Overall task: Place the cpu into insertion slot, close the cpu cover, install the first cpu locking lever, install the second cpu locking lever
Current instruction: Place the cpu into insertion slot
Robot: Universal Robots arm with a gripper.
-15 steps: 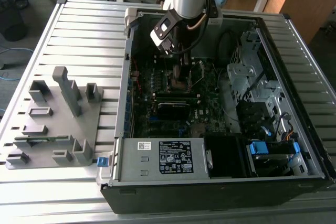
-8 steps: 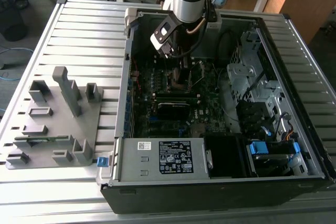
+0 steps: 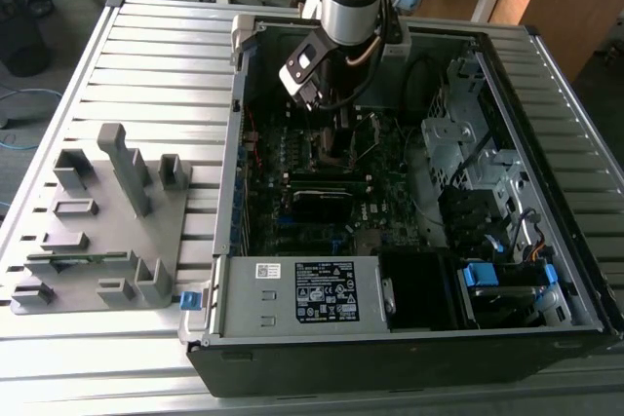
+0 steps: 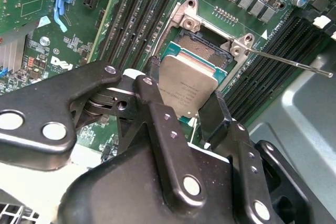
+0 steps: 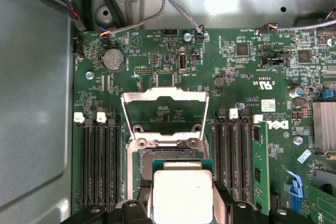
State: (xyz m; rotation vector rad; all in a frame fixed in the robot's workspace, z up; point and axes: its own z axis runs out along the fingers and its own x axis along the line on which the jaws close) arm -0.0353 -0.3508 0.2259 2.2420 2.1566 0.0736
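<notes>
The cpu (image 5: 181, 188) is a small flat square with a dull, pale metal top and a thin green edge; in the second wrist view (image 4: 185, 85) the top looks brushed and carries faint print. The gripper (image 5: 182, 199) has its matte black fingers (image 4: 215, 109) clamped on two opposite sides of the cpu. It holds the chip just over the socket (image 5: 168, 156), toward the side away from the cover. Whether the chip touches the socket, one cannot tell.

The cover (image 5: 164, 94), a thin shiny metal frame with a square window, stands raised at one side of the socket. A thin straight wire lever (image 4: 289, 62) sticks out from a socket corner. Long black memory slots (image 5: 100, 166) run on both sides of the socket.

The green motherboard (image 5: 157, 56) lies inside a black metal case (image 3: 292, 358), which rests open on a ribbed metal table (image 3: 156, 46). At the exterior view's left, a grey plate (image 3: 102, 241) with upright blocks lies on the table.
</notes>
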